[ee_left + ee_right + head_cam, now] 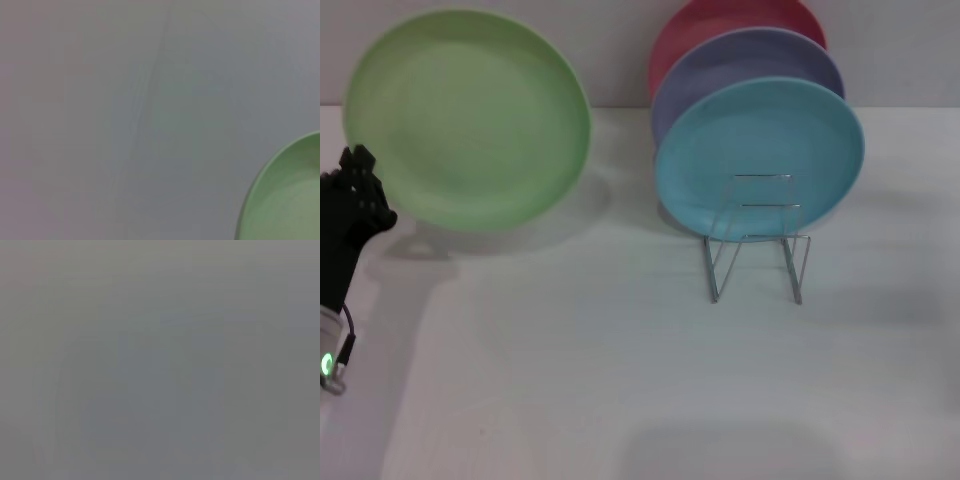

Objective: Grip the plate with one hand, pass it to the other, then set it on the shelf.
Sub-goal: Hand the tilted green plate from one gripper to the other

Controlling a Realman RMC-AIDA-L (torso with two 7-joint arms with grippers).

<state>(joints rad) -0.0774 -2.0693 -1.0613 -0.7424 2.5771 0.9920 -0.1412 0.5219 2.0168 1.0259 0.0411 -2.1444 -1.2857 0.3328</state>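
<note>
The light green plate (468,118) is up off the table at the far left, tilted with its face toward me, and casts a shadow on the table below it. My left gripper (362,185), black, grips the plate's lower left rim and holds it up. A curved piece of the plate's rim shows in the left wrist view (285,195). The silver wire shelf (756,238) stands right of centre, with its front loops bare. My right gripper is out of view, and the right wrist view shows only a plain grey surface.
A turquoise plate (760,155), a lavender plate (745,62) and a red plate (720,25) stand upright one behind another in the back of the shelf. The white table (620,380) stretches in front, with a wall behind.
</note>
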